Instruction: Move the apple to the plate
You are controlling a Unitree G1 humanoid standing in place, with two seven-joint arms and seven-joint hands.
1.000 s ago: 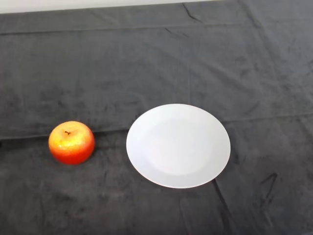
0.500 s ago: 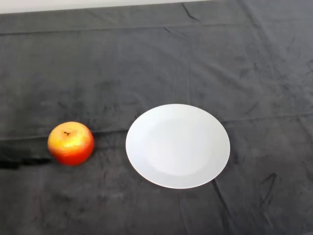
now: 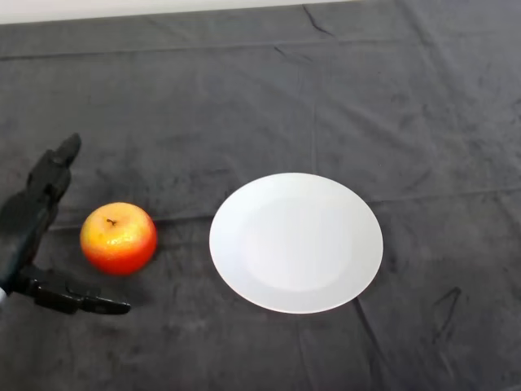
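Black and spread wide, the left hand [image 3: 28, 236] has just come in at the lower left edge, absent a second ago; its thumb reaches low and near, its fingers [image 3: 55, 167] point up beyond the apple [image 3: 119, 238], bracketing it without touching. Red-orange, stem up, the apple sits on the dark cloth [image 3: 260, 98] just left of the white plate [image 3: 295, 242], which is bare. Judging by this, the grasp is about to begin.
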